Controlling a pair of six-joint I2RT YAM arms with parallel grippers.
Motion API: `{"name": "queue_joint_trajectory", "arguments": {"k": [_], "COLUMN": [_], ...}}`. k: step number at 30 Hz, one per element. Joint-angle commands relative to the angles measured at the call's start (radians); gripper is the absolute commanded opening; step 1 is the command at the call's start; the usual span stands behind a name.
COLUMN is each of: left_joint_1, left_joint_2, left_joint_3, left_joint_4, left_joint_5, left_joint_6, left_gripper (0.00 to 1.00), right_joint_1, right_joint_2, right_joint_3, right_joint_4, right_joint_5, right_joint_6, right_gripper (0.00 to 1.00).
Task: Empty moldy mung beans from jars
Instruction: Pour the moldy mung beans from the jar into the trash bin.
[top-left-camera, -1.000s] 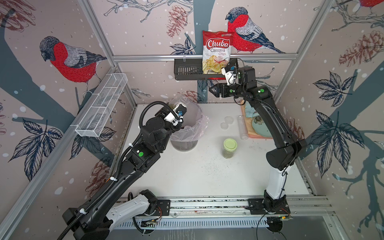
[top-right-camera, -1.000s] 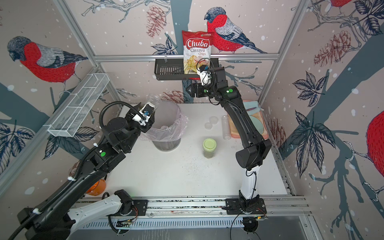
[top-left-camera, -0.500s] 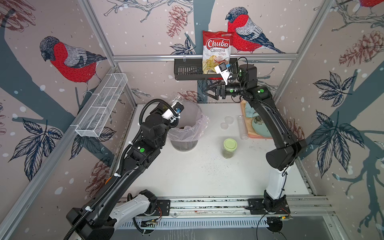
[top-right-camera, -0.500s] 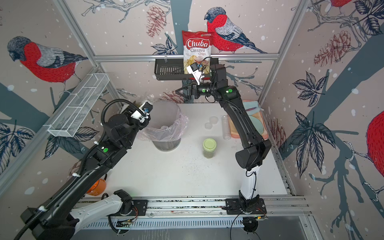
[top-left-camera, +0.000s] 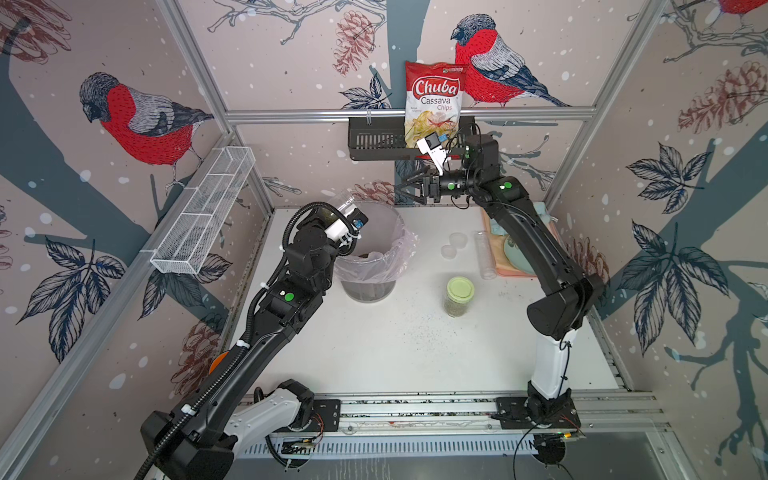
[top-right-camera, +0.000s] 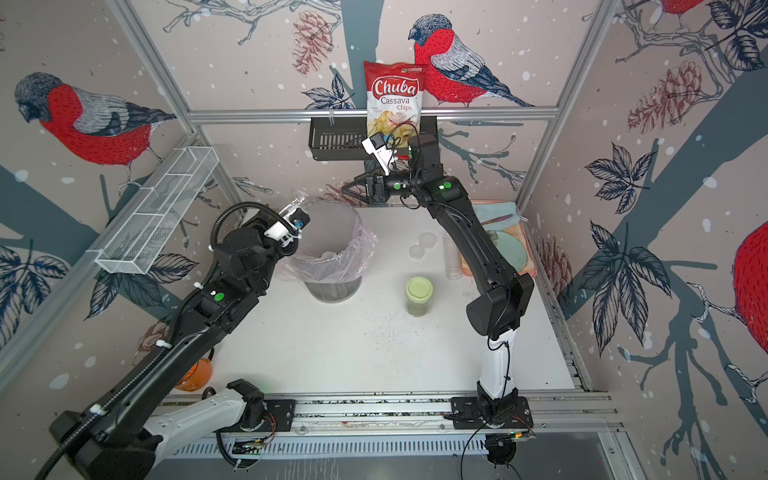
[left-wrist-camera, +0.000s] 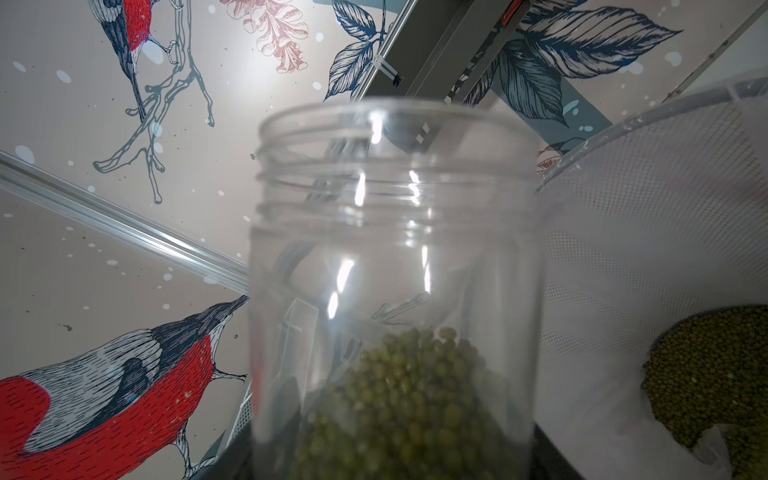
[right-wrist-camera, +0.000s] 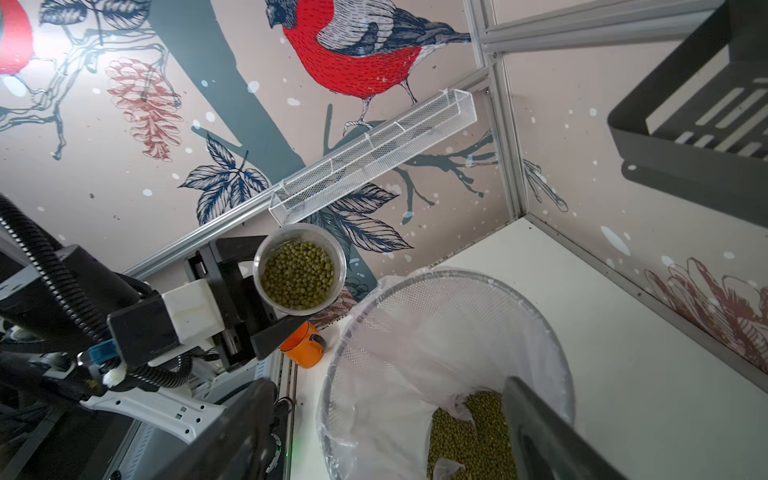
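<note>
A lidded jar (top-left-camera: 459, 295) stands at frame centre on the desk (top-left-camera: 374, 353). Just left of it, the bin (top-left-camera: 365, 291) holds mung beans (right-wrist-camera: 469, 436). By the bin's upper-left rim, the left claw (right-wrist-camera: 282, 286) pinches an open jar (right-wrist-camera: 299, 270), part full of beans. Farther back, at top centre, the right claw (top-left-camera: 402, 193) hangs spread and empty.
</note>
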Motion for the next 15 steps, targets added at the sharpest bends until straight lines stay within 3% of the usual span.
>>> {"name": "queue_joint_trajectory", "arguments": {"k": [1, 12, 15], "left_joint_1": [0.001, 0.001, 0.001], "left_joint_2": [0.005, -0.049, -0.073], "left_joint_3": [-0.009, -0.026, -0.056], "left_joint_4": [0.056, -0.072, -0.031], "left_joint_5": [-0.033, 0.007, 0.008], "left_joint_6": [0.091, 0.289, 0.339], "left_gripper": [0.08, 0.1, 0.11], "right_joint_1": [0.002, -0.002, -0.007], "right_joint_2": [-0.023, -0.062, -0.064], "right_joint_3": [-0.033, -0.116, -0.125], "right_joint_4": [0.092, 0.142, 0.15], "right_joint_5": [0.066, 0.087, 0.08], "right_joint_6": [0.035, 0.047, 0.056], "right_gripper": [0.87, 0.86, 0.86]}}
